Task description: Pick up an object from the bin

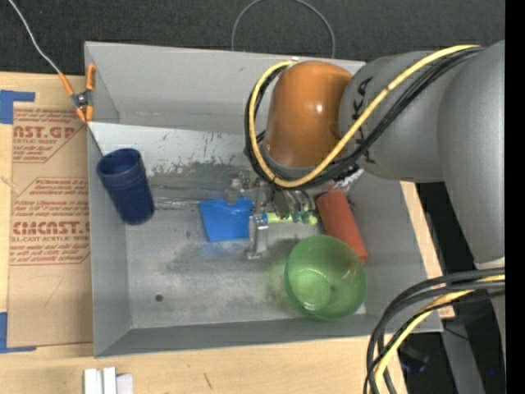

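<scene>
The grey KUKA arm [443,130] comes in from the right of the view, and its thick last link slopes from the upper right toward the middle. An orange domed cover [305,113] sits over the wrist, turned up toward the camera. Yellow and black cables [385,68] run along the arm's upper side, curve round the left edge of the cover and pass back under it. A second cable bundle [410,318] arcs across the lower right. Below the cover the metal gripper [256,224] points downward. A small green circuit board [293,216] shows just beside the gripper, on its right.
</scene>
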Controlling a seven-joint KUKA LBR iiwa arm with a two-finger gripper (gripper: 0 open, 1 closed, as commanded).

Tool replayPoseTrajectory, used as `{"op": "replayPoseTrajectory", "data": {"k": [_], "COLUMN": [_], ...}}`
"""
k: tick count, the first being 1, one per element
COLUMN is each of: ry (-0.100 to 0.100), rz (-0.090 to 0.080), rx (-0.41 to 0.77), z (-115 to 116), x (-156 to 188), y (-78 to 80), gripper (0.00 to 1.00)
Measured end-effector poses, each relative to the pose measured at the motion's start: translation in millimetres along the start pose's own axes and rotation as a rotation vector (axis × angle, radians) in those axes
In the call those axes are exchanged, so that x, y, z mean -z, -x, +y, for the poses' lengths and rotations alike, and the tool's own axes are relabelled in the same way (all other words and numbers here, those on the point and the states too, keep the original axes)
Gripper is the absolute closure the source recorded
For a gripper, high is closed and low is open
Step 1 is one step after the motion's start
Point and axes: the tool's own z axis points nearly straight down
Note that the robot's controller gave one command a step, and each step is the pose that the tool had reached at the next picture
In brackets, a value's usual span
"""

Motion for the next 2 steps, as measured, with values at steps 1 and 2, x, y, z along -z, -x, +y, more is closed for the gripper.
{"op": "replayPoseTrajectory", "data": {"k": [1, 2], "ry": [0.0, 0.001], "rz": [-0.001, -0.001], "rx": [-0.179, -0.179], "z": [-42.9, -42.6], "x": [-66.5, -66.4], "y": [-44.4, -44.3], "gripper": [1.0, 1.0]}}
